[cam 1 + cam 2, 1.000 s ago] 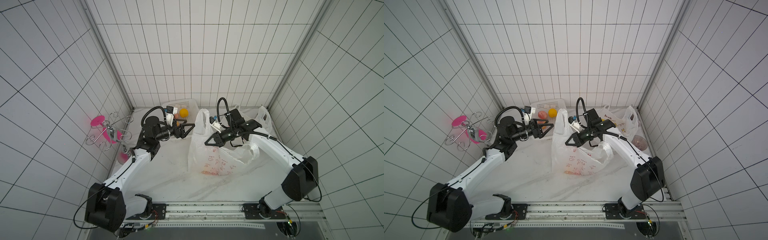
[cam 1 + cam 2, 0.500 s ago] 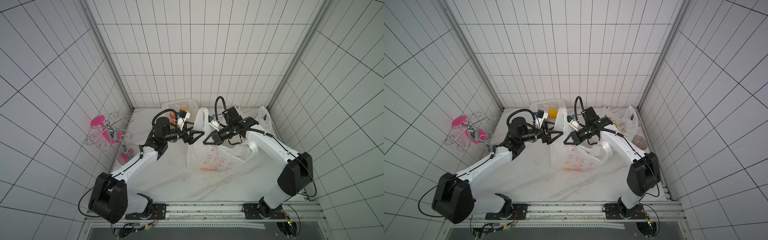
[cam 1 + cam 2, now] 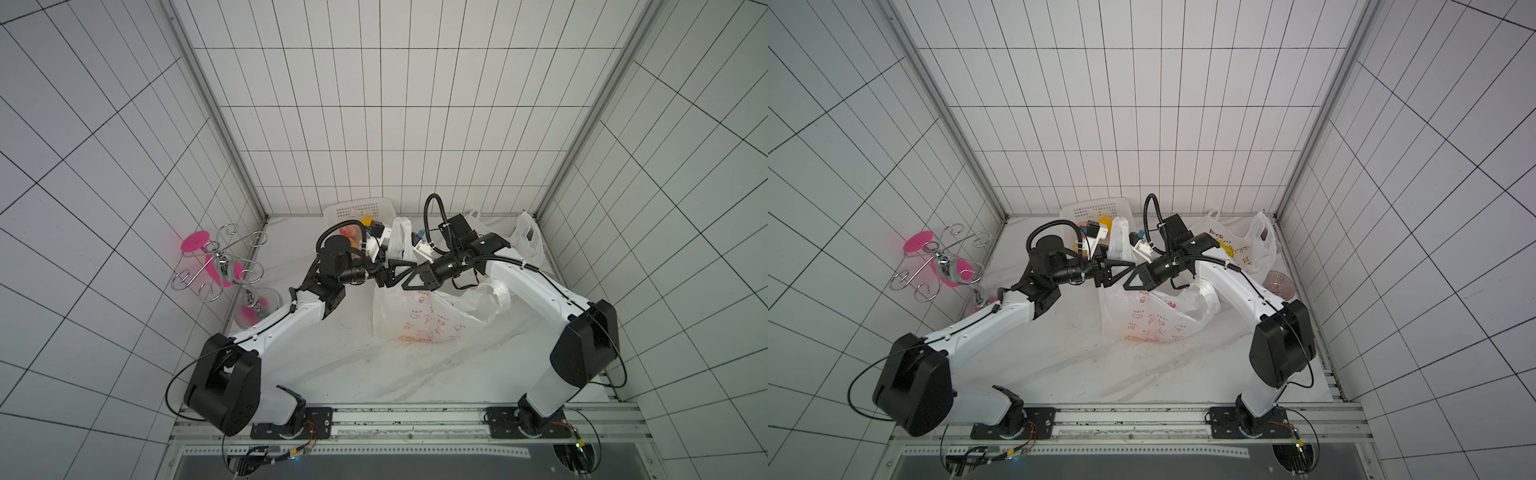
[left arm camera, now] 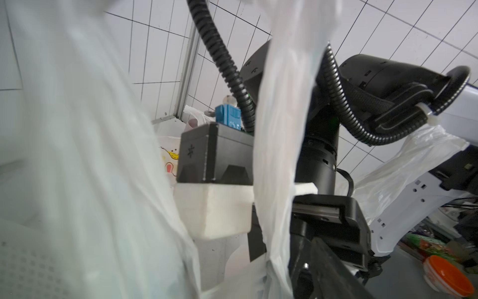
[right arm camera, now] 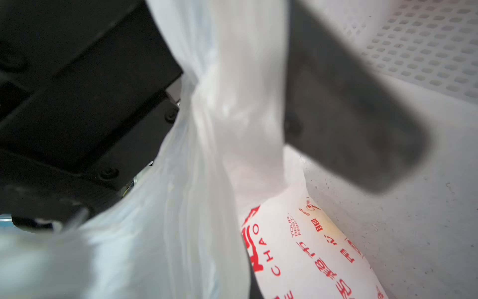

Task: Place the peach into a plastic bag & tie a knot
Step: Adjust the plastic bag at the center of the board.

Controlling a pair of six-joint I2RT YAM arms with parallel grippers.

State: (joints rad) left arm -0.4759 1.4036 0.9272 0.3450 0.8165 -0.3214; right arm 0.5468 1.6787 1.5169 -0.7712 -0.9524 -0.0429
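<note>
One peach point(image 3: 415, 337) made out only dimly, as an orange-red blur through the bottom of the plastic bag point(image 3: 428, 320); could not be sure of it. Found the bag standing on the table point(image 3: 374, 374), white with red print, neck gathered into a strand and drawn upward, a loose loop of it rising behind the hands in both top views. Saw the right hand point(image 3: 415, 279) pressed together at the bag's top, pinching the gathered plastic as far as the black fingers let it show. Saw the left hand point(image 3: 401, 272) meeting it tip to tip, fingers spread. Could not tell whether the left fingers touched the plastic. Caught the same strand point(image 4: 279, 129) in the left wrist view, hanging in front of the right arm's wrist.

Noted, behind the left hand, a white perforated basket point(image 3: 357, 210) against the back wall, holding a pinkish round fruit point(image 3: 348, 231) and a yellow one point(image 3: 368, 221). Spotted a second bag point(image 3: 528, 245) in the far corner behind the right arm, and a chrome wire stand point(image 3: 220, 259) with pink parts by the left wall, well apart from the printed bag.
</note>
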